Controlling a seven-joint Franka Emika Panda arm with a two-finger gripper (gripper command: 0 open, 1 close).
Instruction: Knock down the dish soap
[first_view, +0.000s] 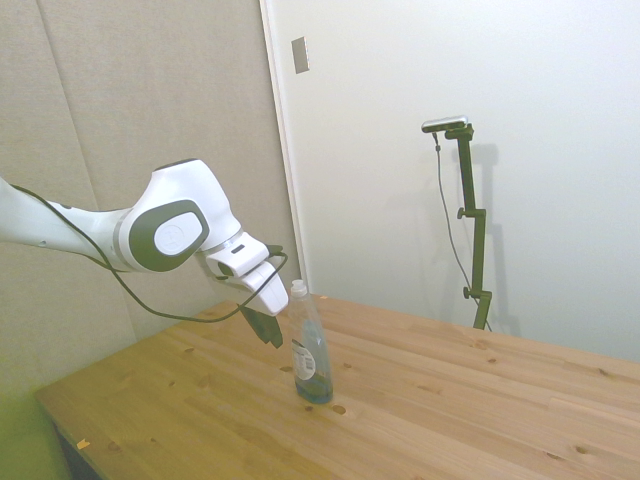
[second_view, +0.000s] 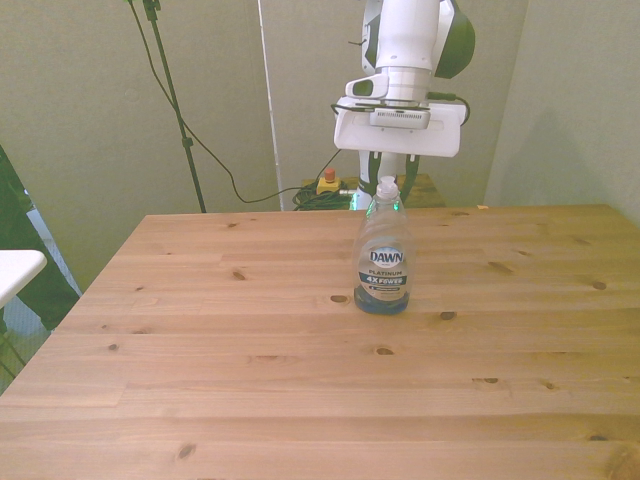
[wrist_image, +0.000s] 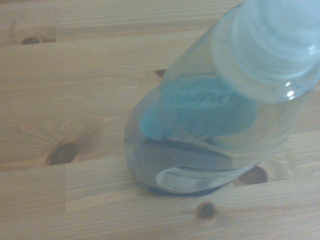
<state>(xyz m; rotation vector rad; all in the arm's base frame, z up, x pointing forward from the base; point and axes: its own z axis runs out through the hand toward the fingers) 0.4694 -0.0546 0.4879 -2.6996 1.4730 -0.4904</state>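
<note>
Off to the side, the hand (first_view: 268, 328) tilts down just behind the upright dish soap (first_view: 310, 345), finger spread impossible to tell. From the front, the bottle (second_view: 384, 250) stands mid-desk (second_view: 200, 360), bare wood all around. Close up, its white cap (wrist_image: 272, 42) looms large.

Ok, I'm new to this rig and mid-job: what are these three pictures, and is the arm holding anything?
One moment, three cameras. The side view shows the white robot arm reaching in, its gripper just behind the upper part of the dish soap. The front view faces the arm across the wooden table; the dish soap stands upright there, blue liquid low inside. The wrist view looks down on the dish soap from close by. Nothing is held; whether the gripper touches the bottle is unclear.
</note>
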